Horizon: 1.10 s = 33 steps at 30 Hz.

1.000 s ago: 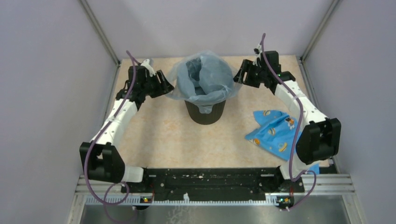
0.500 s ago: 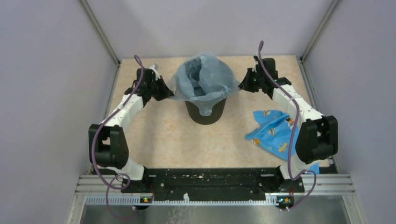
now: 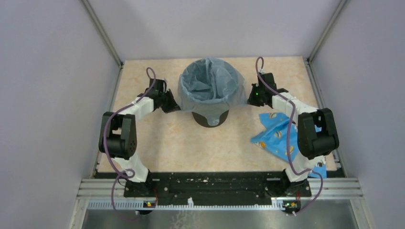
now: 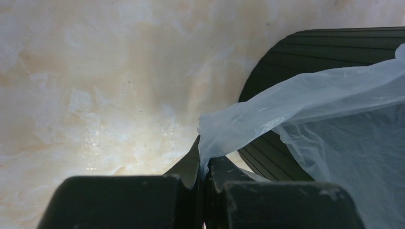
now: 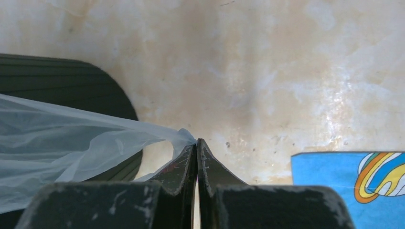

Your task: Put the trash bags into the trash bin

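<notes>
top external shows us the trash bin [image 3: 209,120] standing upright toward twelve o'clock on the marbled table [image 3: 157,143]. the trash bag [image 3: 208,83] lines it: the pale grey-blue film lies open inside the mouth and is folded over the rim, draping down the outer wall so that only the black base shows below it. we find the left gripper [image 3: 172,105] at nine o'clock of the bin, low beside its wall, and the right gripper [image 3: 252,97] at three o'clock, likewise low. in the left wrist view we see the jaws pressed together with a pinch of the bag's edge caught between the tips. from there the film runs toward two o'clock across the lined black side of the bin. in the right wrist view the jaws are also closed tight, and a thin point of the film runs into their tips, stretching away toward nine o'clock over the bin's wall. so each claw holds the bag's hem on its own side, drawn outward from the rim. a blue cloth [image 3: 279,136] with bright printed figures lies on the table at about four o'clock of the bin, near the right arm and apart from the bin. we also see its corner at five o'clock in the right wrist view.
</notes>
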{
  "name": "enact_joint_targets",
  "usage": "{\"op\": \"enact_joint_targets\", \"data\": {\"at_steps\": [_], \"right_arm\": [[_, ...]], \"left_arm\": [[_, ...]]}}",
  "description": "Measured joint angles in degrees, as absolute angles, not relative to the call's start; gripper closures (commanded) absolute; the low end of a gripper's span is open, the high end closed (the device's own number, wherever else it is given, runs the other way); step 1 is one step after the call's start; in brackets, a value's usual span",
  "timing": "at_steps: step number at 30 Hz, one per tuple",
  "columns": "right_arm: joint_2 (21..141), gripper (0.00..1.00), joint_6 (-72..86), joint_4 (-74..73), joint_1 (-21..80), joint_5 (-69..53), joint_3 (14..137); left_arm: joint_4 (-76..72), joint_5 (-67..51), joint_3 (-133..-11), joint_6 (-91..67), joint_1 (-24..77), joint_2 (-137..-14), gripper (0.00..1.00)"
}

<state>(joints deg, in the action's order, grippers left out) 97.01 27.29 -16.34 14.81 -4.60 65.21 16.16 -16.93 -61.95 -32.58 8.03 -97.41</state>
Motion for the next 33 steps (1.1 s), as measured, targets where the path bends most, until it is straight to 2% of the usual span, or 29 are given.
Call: {"op": "enact_joint_targets", "data": {"at_steps": [13, 33], "right_arm": [[98.17, 1.00, 27.73, -11.97, 14.83, 4.01, 60.31], [99.94, 1.00, 26.61, -12.34, 14.35, 17.76, 60.29]], "left_arm": [[15.44, -9.43, -61.93, -34.15, 11.35, -103.79, 1.00], [18.28, -2.28, -63.64, -32.45, 11.35, -103.79, 1.00]]}}
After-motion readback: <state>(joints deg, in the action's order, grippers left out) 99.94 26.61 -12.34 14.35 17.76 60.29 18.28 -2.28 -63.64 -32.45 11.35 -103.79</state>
